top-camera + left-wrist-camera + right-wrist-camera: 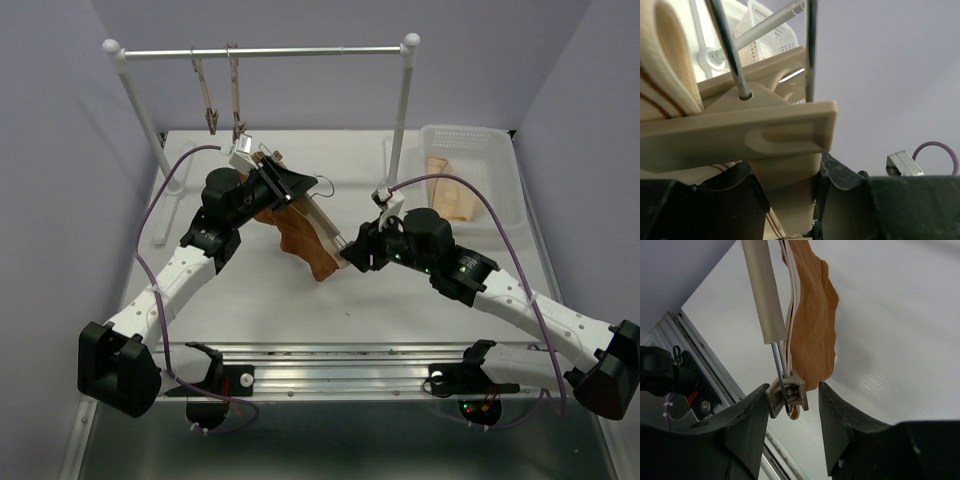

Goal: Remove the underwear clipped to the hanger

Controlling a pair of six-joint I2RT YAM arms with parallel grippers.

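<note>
The hanger point(318, 222) is held tilted above the table, its light bar running from back left down to front right. The rust-brown underwear point(300, 240) hangs under it, clipped at the ends. My left gripper point(272, 185) is shut on the hanger's beige middle piece point(740, 130), which sits between my left gripper's point(790, 185) fingers. My right gripper point(350, 255) is open at the bar's lower end. In the right wrist view, the end clip point(787, 395) sits between my right gripper's point(792, 415) open fingers, against the left one. The underwear point(812, 335) hangs just above.
A clothes rail point(270, 50) on two white posts spans the back, with two more clip hangers point(225, 105) hanging from it. A white basket point(470, 170) at the back right holds a pale beige cloth point(447, 195). A metal rail point(340, 365) runs along the near edge.
</note>
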